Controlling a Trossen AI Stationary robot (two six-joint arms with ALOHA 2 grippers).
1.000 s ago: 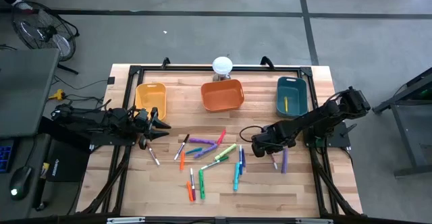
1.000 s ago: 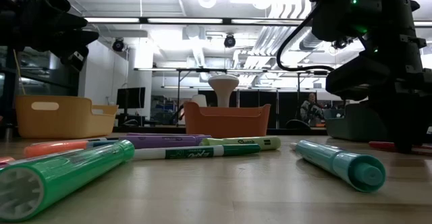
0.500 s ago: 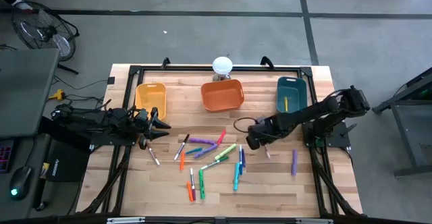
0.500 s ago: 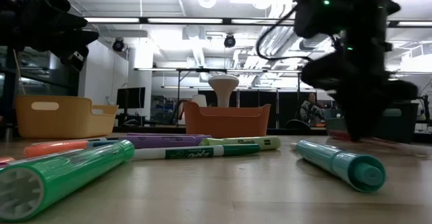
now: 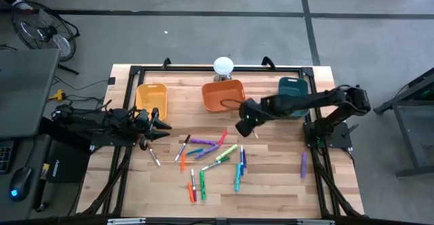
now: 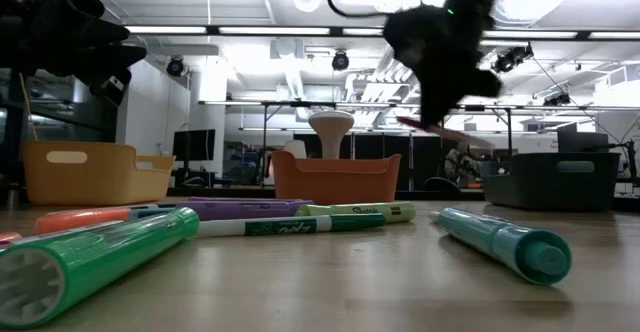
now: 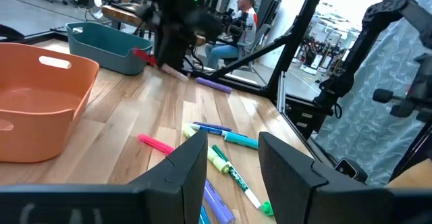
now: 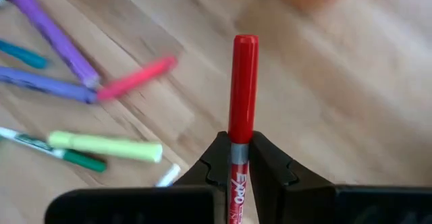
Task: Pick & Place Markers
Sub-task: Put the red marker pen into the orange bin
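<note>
My right gripper (image 5: 244,127) hangs above the table near the orange bin (image 5: 224,95), shut on a red marker (image 8: 243,82). Several more markers (image 5: 210,156) in many colours lie flat on the wood at the table's middle. One purple marker (image 5: 303,165) lies apart near the right edge. The yellow bin (image 5: 151,97) and the teal bin (image 5: 293,89) stand along the far side. My left gripper (image 5: 163,125) waits level at the left edge, open with nothing between its fingers (image 7: 192,163). My right gripper pinches the red marker's white printed barrel (image 8: 236,160) between its two fingers. The fingers come steeply from above and lie across the marker. The red end (image 8: 244,55) juts out past the fingers. The marker (image 6: 432,128) is lifted clear of the table, slightly tilted.
A white round-topped object (image 5: 224,66) stands behind the orange bin at the far edge. A black frame (image 5: 203,70) runs around the tabletop. Bare wood lies between the bins and the marker pile, and along the near edge. A person sits beyond the table in the left wrist view.
My right gripper has risen from the table with the red marker, gone toward the far side and the left, toward the orange bin, and rolled as it went. The purple marker beside it has rolled toward the table's right edge.
</note>
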